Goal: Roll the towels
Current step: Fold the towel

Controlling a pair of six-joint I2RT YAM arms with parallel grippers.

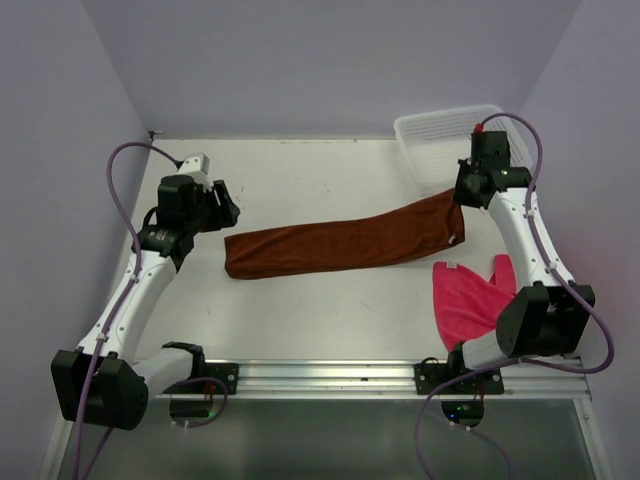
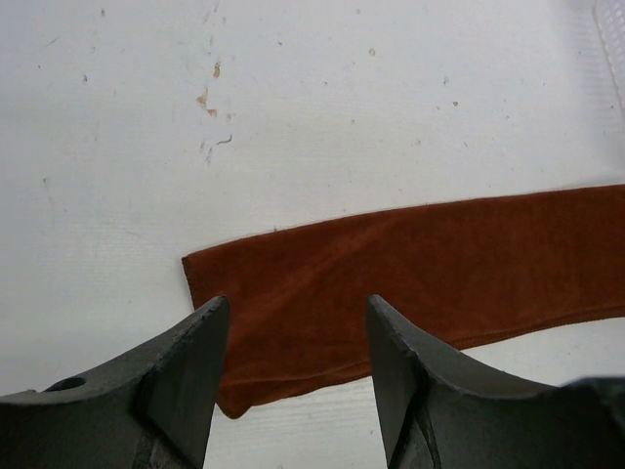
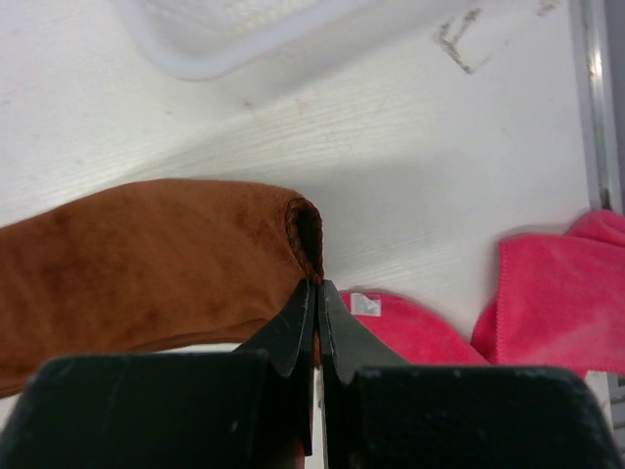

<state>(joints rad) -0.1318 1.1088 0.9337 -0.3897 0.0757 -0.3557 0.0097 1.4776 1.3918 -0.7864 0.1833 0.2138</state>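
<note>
From where I stand, the work is on the rust-brown towel [image 1: 340, 240]. It lies stretched flat across the middle of the counter [image 1: 320, 320], slanting from left of centre up toward the far right corner. The right claw [image 3: 318, 293] is pressed together at the towel's right-hand end, and the hem there curls up against its tips. I take it to be pinching that edge, though the wrist view does not quite show cloth between the tips. The left claw [image 2: 293, 381] hangs spread above the opposite end, with the towel's short edge showing between its fingers, and it appears to touch nothing. I'd judge this to be the very start of the first roll: the towel is laid out long and no turn is in it yet. The next move calls for folding the pinched end over onto the cloth and working it leftward. The hem needs to stay square to the long sides so the roll does not skew, and the left claw is placed to steady the far end. The pink towel [image 1: 468, 300] lies crumpled by the right arm's base, close to the brown towel's right end, and neither claw is on it. The white mesh basket [image 1: 440, 135] sits in the far right corner just behind the right claw, so room is tight there. The bare counter beyond and in front of the towel's middle and left stretch gives the better space for rolling.
</note>
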